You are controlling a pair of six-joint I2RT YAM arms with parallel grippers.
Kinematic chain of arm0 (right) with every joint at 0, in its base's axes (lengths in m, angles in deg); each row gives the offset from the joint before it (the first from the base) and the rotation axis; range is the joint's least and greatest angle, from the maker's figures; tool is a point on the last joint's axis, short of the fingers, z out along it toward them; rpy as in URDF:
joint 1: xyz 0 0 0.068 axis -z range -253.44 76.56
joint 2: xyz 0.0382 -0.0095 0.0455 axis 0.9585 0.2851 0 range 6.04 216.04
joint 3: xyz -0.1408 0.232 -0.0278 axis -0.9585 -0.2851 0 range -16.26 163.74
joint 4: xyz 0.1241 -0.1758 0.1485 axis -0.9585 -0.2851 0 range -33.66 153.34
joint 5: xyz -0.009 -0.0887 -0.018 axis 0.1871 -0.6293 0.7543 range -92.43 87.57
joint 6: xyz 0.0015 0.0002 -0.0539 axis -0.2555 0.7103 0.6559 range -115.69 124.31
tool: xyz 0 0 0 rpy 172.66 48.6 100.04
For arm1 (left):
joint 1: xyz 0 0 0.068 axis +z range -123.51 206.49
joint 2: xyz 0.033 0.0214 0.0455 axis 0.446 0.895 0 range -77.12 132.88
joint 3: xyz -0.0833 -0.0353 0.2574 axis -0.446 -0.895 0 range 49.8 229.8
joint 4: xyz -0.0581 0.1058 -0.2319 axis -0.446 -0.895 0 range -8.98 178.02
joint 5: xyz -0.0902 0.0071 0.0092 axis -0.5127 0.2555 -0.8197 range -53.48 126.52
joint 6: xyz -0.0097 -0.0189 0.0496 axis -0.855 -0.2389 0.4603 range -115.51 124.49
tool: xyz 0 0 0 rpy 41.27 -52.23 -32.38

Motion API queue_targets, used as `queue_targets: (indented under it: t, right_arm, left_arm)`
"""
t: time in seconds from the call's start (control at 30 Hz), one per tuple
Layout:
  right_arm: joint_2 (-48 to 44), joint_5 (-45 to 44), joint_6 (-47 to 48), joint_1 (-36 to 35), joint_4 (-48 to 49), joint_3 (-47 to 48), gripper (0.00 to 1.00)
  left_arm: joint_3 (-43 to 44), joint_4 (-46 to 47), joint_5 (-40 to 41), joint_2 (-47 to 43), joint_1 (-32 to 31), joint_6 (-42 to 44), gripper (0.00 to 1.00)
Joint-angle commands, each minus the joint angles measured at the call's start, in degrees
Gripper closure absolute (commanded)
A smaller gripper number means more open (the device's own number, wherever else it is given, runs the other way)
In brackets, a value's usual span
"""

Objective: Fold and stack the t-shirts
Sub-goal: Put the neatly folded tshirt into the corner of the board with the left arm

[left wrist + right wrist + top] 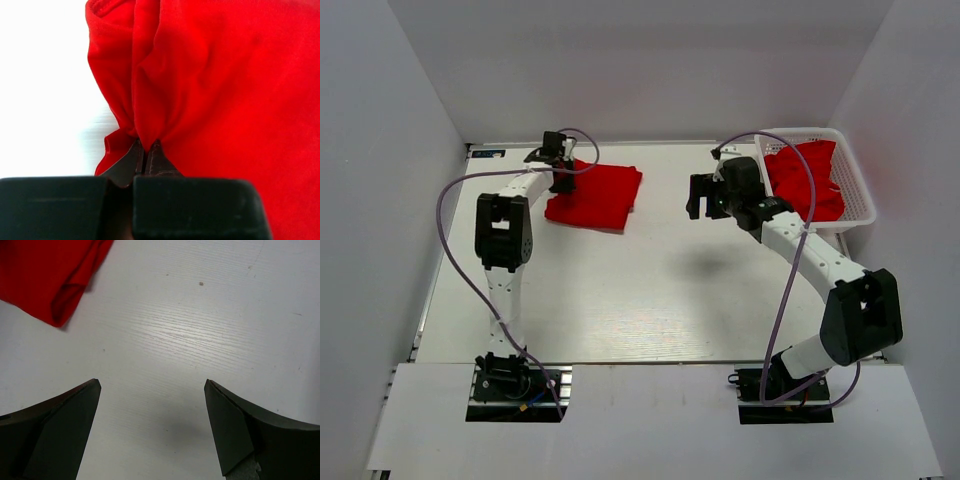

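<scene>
A folded red t-shirt (595, 196) lies on the white table at the back left. My left gripper (560, 180) is at its left edge, shut on a pinch of the red cloth (150, 90), which bunches up at the fingertips (156, 149). My right gripper (700, 197) is open and empty, held above bare table right of the shirt; a corner of the shirt (50, 275) shows at the top left of the right wrist view. More red t-shirts (805, 180) lie piled in the white basket (860, 195) at the back right.
The white table (650, 290) stretches between the arms and toward the front edge. White walls enclose the back and sides. The right arm's cable loops over the basket's front.
</scene>
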Motion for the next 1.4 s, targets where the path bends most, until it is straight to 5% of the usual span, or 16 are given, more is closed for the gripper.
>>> queue_targets:
  t: [0.0, 0.47, 0.73, 0.8, 0.87, 0.97, 1.03, 1.1, 1.37]
  right_arm:
    - [-2.22, -0.86, 0.63, 0.27, 0.34, 1.04, 0.1]
    - [1.56, -1.74, 1.42, 0.1, -1.25, 5.17, 0.1]
    - [5.24, -0.34, 1.42, 0.1, -1.42, 8.33, 0.1]
    - [5.6, -0.33, 1.6, 0.1, -1.51, 9.03, 0.1]
    - [5.69, -0.33, 1.69, 0.1, -1.42, 9.48, 0.1]
    - [5.6, 0.45, 1.86, 0.1, -1.25, 9.57, 0.1]
    - [4.38, 0.72, 1.68, 0.01, -1.42, 9.48, 0.1]
    - [3.59, 0.98, 1.6, 0.1, -1.51, 9.13, 0.1]
    - [-2.56, 2.21, -0.86, 0.01, -0.2, 3.25, 0.1]
  left_arm:
    - [-1.0, -1.4, 6.71, -5.12, 4.42, 0.44, 1.0]
    - [8.02, -1.04, 14.89, -1.71, 16.99, 6.94, 1.0]
    - [18.85, -2.28, 10.42, 5.24, 20.6, 8.44, 1.0]
    - [20.96, -3.15, 9.89, 5.94, 21.3, 8.44, 0.92]
    - [20.97, -3.16, 9.36, 6.47, 21.82, 8.44, 0.58]
    - [20.97, -3.77, 9.36, 4.28, 21.83, 7.82, 0.47]
    - [20.97, -4.39, 9.36, 2.96, 21.83, 7.82, 0.18]
    - [20.36, -5.79, 8.75, 0.42, 21.83, 7.3, 0.01]
    - [8.69, -9.14, 1.38, -14.95, 20.07, 0.36, 0.0]
